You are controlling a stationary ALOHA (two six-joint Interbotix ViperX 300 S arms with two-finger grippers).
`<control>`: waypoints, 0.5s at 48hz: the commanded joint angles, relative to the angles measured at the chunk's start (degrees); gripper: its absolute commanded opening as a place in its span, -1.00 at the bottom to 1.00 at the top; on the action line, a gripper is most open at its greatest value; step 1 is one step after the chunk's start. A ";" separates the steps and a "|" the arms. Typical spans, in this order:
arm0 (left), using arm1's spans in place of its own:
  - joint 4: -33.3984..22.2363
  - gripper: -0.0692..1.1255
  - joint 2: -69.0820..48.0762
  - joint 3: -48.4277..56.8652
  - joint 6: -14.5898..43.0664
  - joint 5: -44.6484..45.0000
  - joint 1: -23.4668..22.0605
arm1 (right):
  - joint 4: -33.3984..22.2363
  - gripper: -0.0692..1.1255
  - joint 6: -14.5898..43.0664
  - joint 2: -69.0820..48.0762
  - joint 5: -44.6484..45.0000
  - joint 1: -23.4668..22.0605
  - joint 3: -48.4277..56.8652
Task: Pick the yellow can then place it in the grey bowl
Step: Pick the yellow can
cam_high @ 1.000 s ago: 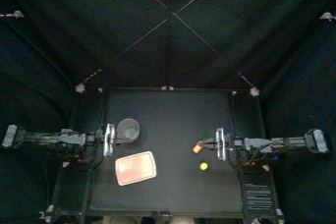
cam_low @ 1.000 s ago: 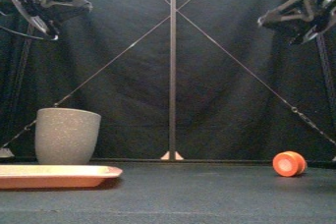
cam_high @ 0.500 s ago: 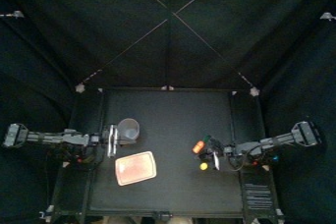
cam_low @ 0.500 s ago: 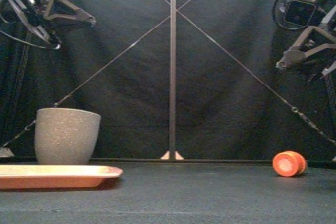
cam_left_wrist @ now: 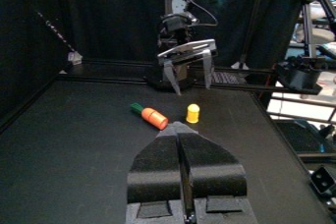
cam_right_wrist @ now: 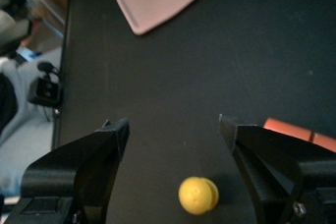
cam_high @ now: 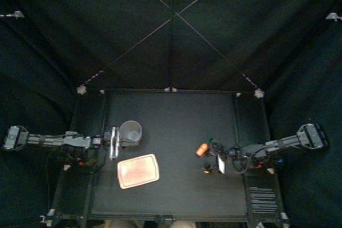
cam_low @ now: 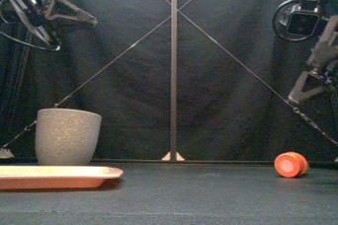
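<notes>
Yellow can [cam_right_wrist: 198, 195] beneath right gripper [cam_right_wrist: 172, 123], jaws spread either side, not touching, left gripper [cam_left_wrist: 184, 136] pressed together

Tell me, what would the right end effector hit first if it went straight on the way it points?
Probably the yellow can, which lies just ahead between the open jaws of the right end effector; height is unclear, so it might pass over it.

On your tabletop [cam_high: 174, 112]: tall cup [cam_high: 131, 129] at 10 o'clock, tray [cam_high: 139, 171] at 8, toy carrot [cam_high: 202, 149] at 3, can [cam_left_wrist: 192, 113] at 4.
</notes>
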 commanded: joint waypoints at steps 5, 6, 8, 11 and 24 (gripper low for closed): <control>-0.44 -0.80 0.18 -1.49 0.00 -0.88 0.70 | -1.49 0.88 0.00 1.49 2.55 0.53 0.97; -0.53 -0.80 0.18 -1.49 0.00 -0.88 0.70 | -1.49 0.88 0.00 1.58 2.55 0.62 1.05; -0.79 -0.81 0.18 -1.41 0.00 -0.88 0.97 | -1.23 0.88 0.18 1.85 2.55 0.97 1.41; -1.23 -0.81 0.18 -1.41 0.00 -0.88 1.23 | -1.14 0.88 0.26 2.11 2.99 1.67 1.49; -1.49 -0.80 0.18 -0.88 0.00 -0.88 2.20 | -1.32 0.87 1.93 6.68 5.01 2.46 1.41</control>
